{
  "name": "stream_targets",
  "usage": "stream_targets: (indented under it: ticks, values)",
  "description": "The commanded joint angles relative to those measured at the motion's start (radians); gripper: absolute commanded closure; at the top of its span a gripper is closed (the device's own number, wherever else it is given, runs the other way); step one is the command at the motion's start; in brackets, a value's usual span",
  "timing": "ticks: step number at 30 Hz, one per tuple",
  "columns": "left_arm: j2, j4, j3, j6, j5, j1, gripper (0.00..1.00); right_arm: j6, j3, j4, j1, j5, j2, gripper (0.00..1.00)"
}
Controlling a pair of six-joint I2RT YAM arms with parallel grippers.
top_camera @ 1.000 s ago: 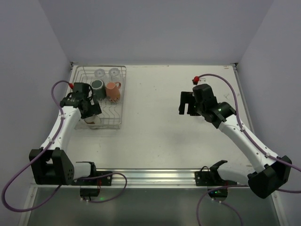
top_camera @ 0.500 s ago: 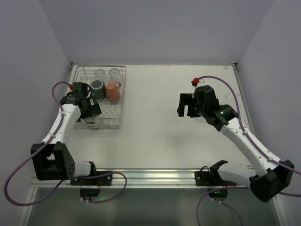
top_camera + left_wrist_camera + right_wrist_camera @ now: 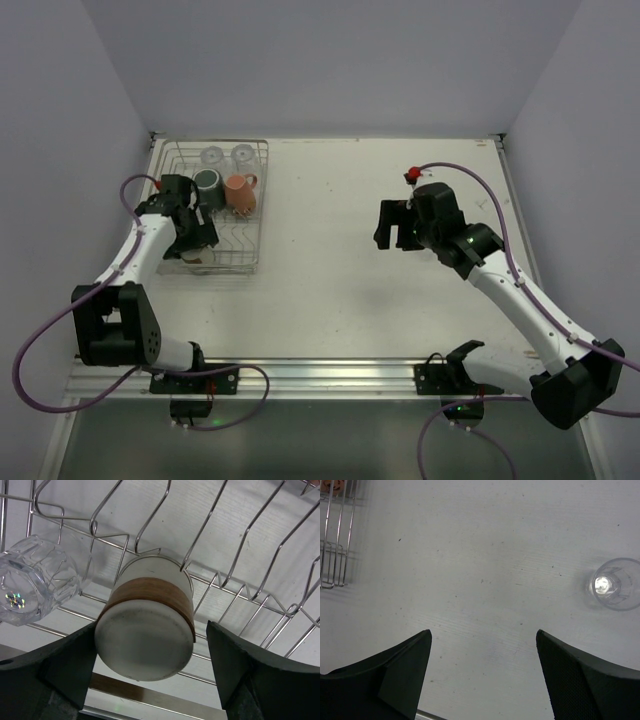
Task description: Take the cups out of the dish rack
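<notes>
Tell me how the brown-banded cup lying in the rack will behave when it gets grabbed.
The cup lies tipped over, round-sided, so it may roll on the dish rack wires if nudged. Its wall looks rigid, probably firm to pinch, though the smooth finish could slip.

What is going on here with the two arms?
The left gripper is in the dish rack, its fingers open on either side of a white cup with a tan band, not yet closed. A clear glass lies beside that cup; a green mug, a pink mug and two more glasses sit farther back. The right gripper hovers open over the table, where a lone glass stands.
</notes>
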Motion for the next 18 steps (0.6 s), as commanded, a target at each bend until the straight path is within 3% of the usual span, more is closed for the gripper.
stream_targets:
  ticks: [1,2,7,8,10,11,18]
  values:
    - [0.002,0.026,0.028,0.018,0.032,0.011,0.15,-0.017,-0.003,0.03,0.005,-0.017,-0.017,0.13]
    - [-0.001,0.024,0.028,0.018,0.026,0.011,0.25,-0.014,-0.002,0.03,0.005,-0.017,-0.017,0.13]
    - [-0.027,0.026,0.008,0.02,0.001,0.012,0.54,-0.011,0.01,0.031,0.005,-0.029,-0.014,0.13]
    - [-0.03,0.024,0.008,0.019,0.0,0.012,0.66,-0.008,0.018,0.031,0.006,-0.038,-0.005,0.13]
    - [-0.044,0.015,0.012,0.018,0.0,0.012,0.82,-0.004,0.027,0.031,0.006,-0.051,0.006,0.13]
    - [-0.049,0.007,0.021,0.018,-0.008,0.012,0.96,0.0,0.035,0.033,0.009,-0.061,0.016,0.13]
    - [-0.169,-0.089,0.135,0.02,-0.01,0.009,1.0,0.021,0.119,0.039,0.026,-0.15,0.091,0.13]
